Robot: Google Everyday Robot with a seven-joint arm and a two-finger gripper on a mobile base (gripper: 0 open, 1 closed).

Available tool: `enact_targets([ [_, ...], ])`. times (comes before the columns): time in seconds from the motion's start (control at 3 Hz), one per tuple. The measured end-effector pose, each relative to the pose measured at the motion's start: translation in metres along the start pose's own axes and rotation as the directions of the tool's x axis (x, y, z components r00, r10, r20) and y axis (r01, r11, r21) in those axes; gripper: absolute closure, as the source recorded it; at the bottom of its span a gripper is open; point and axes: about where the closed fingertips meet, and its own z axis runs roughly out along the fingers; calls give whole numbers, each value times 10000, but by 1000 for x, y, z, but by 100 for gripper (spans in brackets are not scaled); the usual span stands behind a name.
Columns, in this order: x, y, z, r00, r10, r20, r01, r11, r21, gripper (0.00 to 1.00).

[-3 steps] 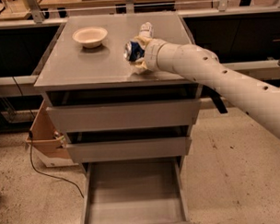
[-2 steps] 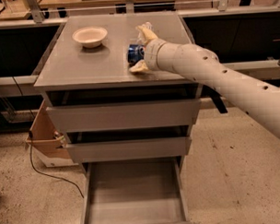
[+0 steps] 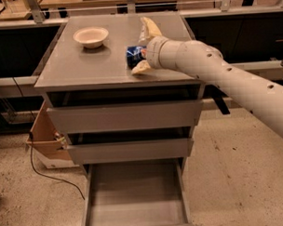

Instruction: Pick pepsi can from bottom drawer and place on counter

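Your tool (image 3: 139,46) stands open, fingers (image 3: 151,27) straddling the pepsi can (image 3: 134,56) toward the front right corner of the surface (image 3: 84,65).

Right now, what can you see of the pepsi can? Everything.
The pepsi can is small, dark blue and metallic-looking, with a lighter mark on its side. It sits on the grey counter, right of centre, its right part hidden by the arm. The end effector straddles it, fingers spread open on either side; contact unclear.
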Motion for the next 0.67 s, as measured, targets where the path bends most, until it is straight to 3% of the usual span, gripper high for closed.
enact_targets([
  [0.33, 1, -55, -55, 9997, 102, 217, -117, 9974, 709, 23],
  [0.67, 6, -91, -98, 10000, -21, 97, 10, 9927, 1202, 17],
])
